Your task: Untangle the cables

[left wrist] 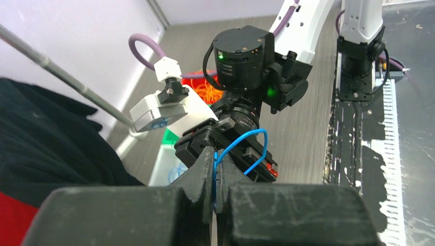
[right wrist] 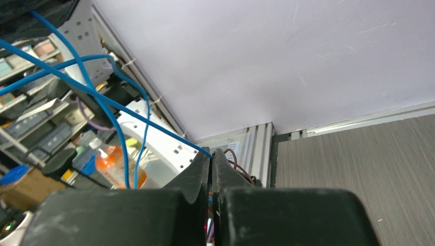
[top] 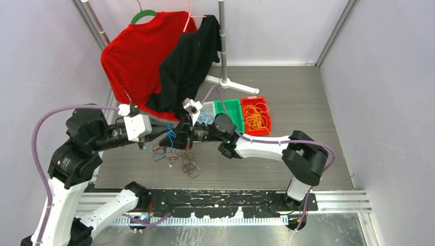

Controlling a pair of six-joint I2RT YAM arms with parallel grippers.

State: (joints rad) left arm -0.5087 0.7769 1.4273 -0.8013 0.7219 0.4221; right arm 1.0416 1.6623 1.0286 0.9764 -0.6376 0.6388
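My left gripper (top: pixel 165 136) and right gripper (top: pixel 182 137) meet tip to tip above the table, both shut on one blue cable (top: pixel 171 133). In the left wrist view my left gripper (left wrist: pixel 216 165) pinches the blue cable (left wrist: pixel 252 134), which loops up and right in front of the right gripper's body. In the right wrist view my right gripper (right wrist: pixel 211 155) pinches the blue cable (right wrist: pixel 105 100), whose strands run up left; a brown cable (right wrist: pixel 237 160) shows just behind the tips. Dark brown cables (top: pixel 190 167) lie on the table below, with a blue and brown tangle (top: pixel 159 151) hanging to the left.
Three bins stand behind the grippers: a clear one with blue cables (top: pixel 206 116), a green one (top: pixel 232 110), and a red one (top: pixel 267 114) with orange cables (top: pixel 255 117). A clothes rack with a red shirt (top: pixel 134 61) and a black shirt (top: pixel 189 64) stands at the back left.
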